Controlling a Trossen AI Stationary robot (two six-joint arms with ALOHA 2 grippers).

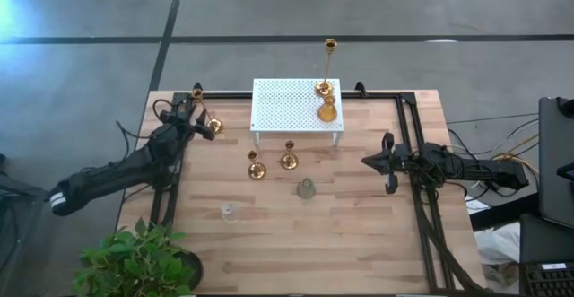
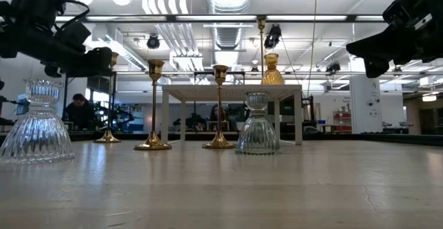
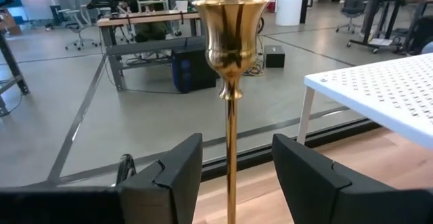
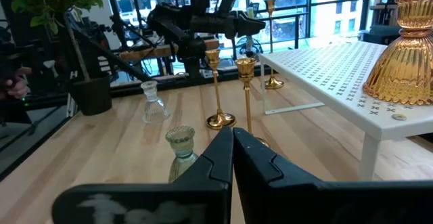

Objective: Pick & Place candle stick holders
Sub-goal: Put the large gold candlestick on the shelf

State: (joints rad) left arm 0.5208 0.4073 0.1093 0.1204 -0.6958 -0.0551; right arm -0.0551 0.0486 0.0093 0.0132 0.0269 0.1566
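Over left of the white stand [image 1: 296, 106], the left gripper [image 3: 233, 176] has its fingers spread either side of a tall brass candlestick [image 3: 231, 82], not clamping it. Right of the stand, the right gripper [image 1: 378, 161] hangs pinched closed, empty.

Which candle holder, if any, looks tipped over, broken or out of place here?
Nothing stands out. Every candle holder stands upright: a tall brass stick and the amber glass one on the white stand, the rest on the table. The left gripper sits open around another tall stick, which is also upright.
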